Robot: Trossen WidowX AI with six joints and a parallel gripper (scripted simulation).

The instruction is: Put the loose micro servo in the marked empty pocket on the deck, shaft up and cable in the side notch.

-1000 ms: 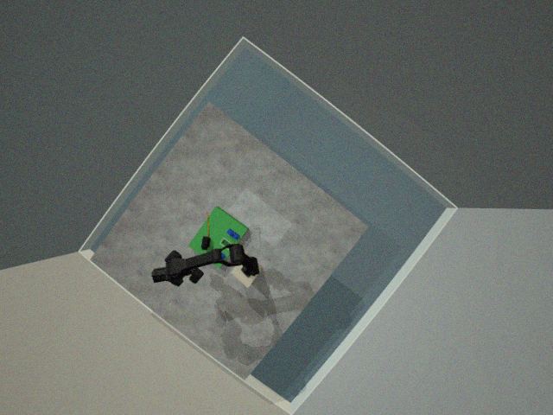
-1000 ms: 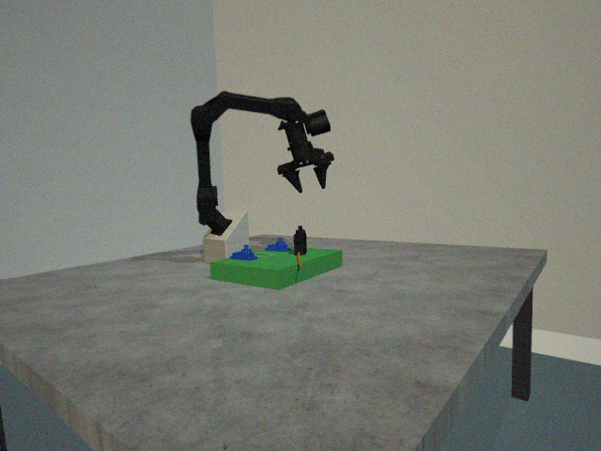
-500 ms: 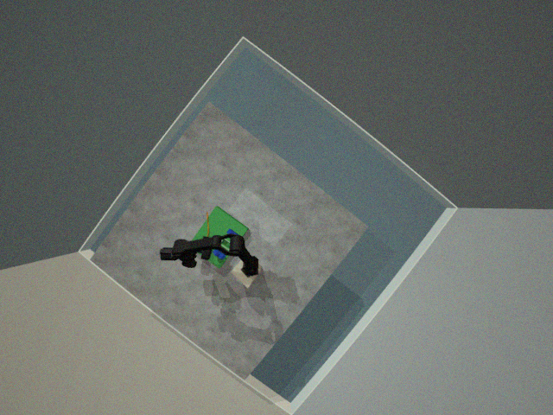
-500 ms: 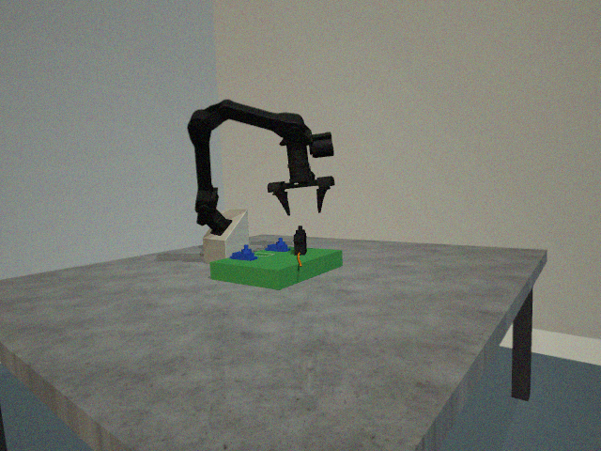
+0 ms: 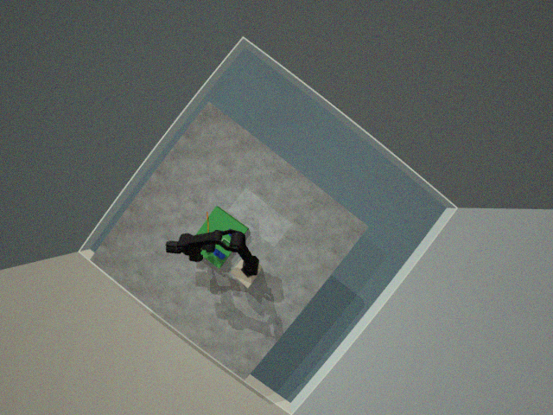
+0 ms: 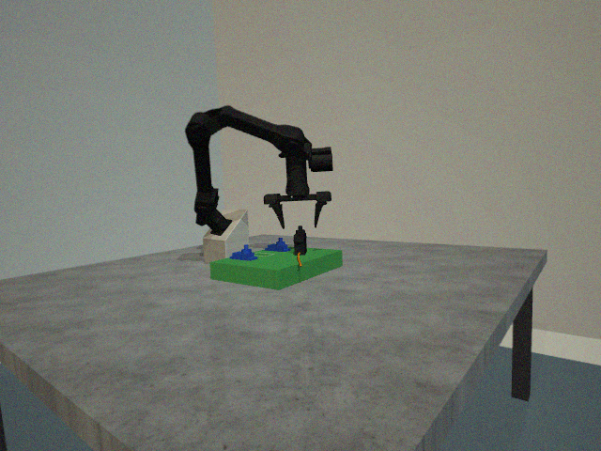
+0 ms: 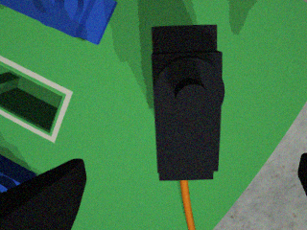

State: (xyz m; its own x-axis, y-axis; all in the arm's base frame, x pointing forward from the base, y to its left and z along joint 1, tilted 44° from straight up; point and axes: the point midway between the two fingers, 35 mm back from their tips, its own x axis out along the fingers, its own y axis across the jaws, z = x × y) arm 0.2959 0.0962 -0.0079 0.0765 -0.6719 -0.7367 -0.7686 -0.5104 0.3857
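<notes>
The loose black micro servo [image 6: 300,241] [image 7: 188,125] stands upright on the green deck [image 5: 219,216] [image 6: 247,272] [image 7: 259,120], output shaft up. Its orange cable [image 5: 207,220] [image 6: 299,259] [image 7: 187,206] runs off toward the deck's edge. The servo's body is hidden under the arm in the top view. The empty pocket's pale outline [image 7: 62,116] is on the deck to the servo's left in the wrist view. My gripper [image 6: 300,226] [image 7: 194,168] is open and empty. Its fingers point down above the servo, one to either side; their tips stand about level with the servo's top.
Two blue servos, one [image 6: 245,253] [image 7: 10,176] and another [image 6: 279,245] [image 7: 93,21], sit on the deck on opposite sides of the pocket. The arm's pale wedge base [image 5: 241,277] [image 6: 236,238] stands beyond the deck in the exterior view. The deck rests on the grey table [image 5: 178,178] [image 6: 300,349].
</notes>
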